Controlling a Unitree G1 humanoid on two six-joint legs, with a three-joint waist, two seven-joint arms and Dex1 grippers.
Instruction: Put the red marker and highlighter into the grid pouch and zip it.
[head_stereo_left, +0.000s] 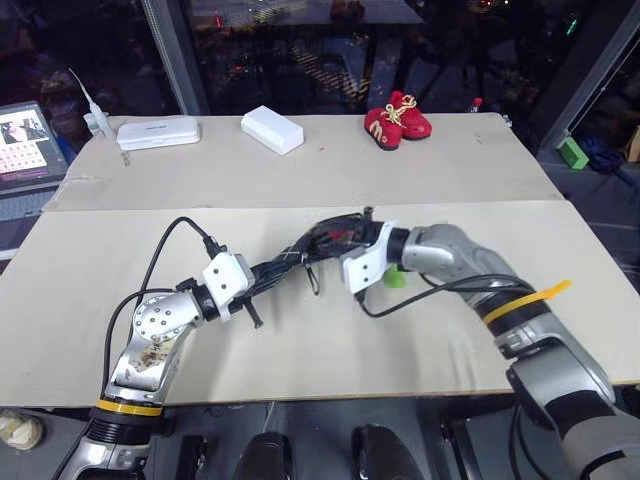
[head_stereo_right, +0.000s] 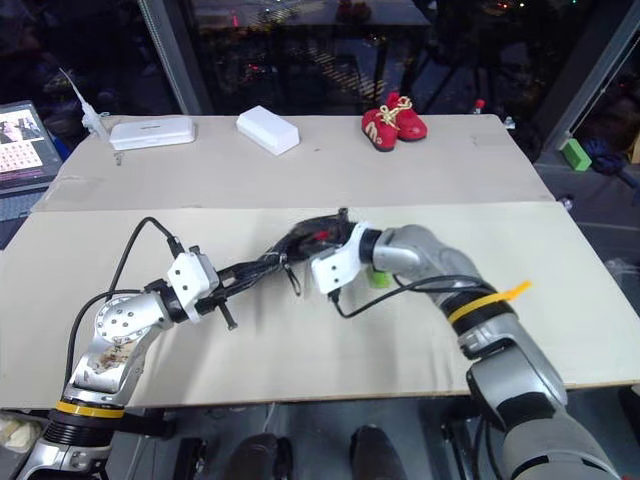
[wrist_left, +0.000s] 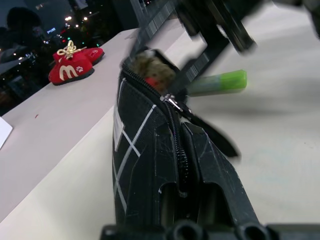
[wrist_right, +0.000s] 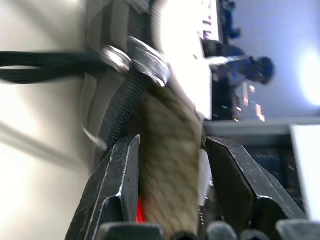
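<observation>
Grid pouch (wrist_left: 150, 150) is held up off the tabletop (head_stereo_left: 300, 350) near mid-tabletop, between both arms. Left tool (head_stereo_left: 262, 278) is clamped on the pouch's near end, mouth pointing away toward the right arm. Right tool (wrist_right: 170, 165) sits at the open mouth, fingers apart and straddling the opening; nothing visibly gripped. Zipper is partly open, slider (wrist_left: 172, 102) about midway along the teeth, pull cord (wrist_left: 215, 137) hanging loose. Highlighter (wrist_left: 217, 83) lies on the tabletop just beyond the pouch, by the right wrist, not yet in. A bit of red shows inside the mouth, likely the red marker (wrist_right: 140, 216), but too little is visible to confirm. Handling, as a judgement: pouch is soft fabric, it sags and the mouth collapses unless held taut, so hold the end seam and pull against the slider or cord. Highlighter is light, stiff and smooth plastic; pinch mid-barrel across the flat sides. Hard to read: pouch mostly hidden behind arms and cables in the head views, right wrist view blurred, pouch interior dark. Red shoes (head_stereo_left: 397, 119) and white boxes (head_stereo_left: 272, 129) sit at the far edge, irrelevant.
</observation>
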